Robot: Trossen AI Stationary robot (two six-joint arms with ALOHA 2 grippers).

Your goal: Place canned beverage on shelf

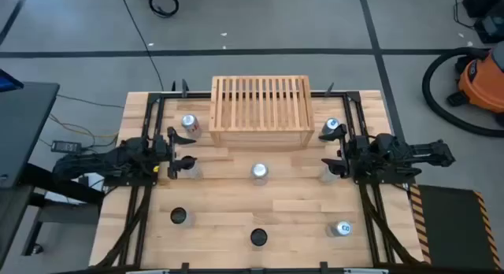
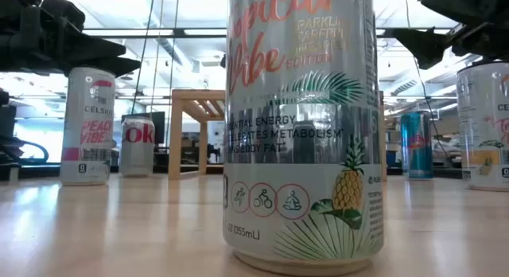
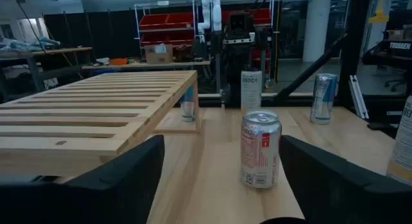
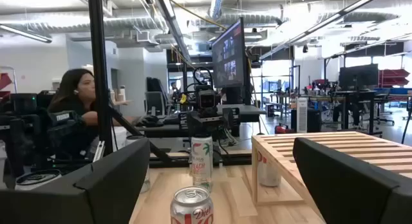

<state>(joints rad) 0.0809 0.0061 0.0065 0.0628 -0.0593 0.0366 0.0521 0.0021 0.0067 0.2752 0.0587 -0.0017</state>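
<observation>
Wooden desk (image 1: pixel 236 207) carrying scattered cans; the shelf (image 1: pixel 261 110) stands at its far edge, empty on top. Left jaws (image 1: pixel 175 154) gape wide, a silver can (image 3: pixel 260 149) ahead between them. Right jaws (image 1: pixel 332 153) gape wide, a Diet can (image 4: pixel 190 207) between them.

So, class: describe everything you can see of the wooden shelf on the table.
The shelf is a light-wood rectangular rack with a top of parallel slats and open-frame sides, open underneath. It stands upright at the table's far edge, midway between the arms, with nothing on top. A can stands beside its left end; neither gripper touches it.
</observation>
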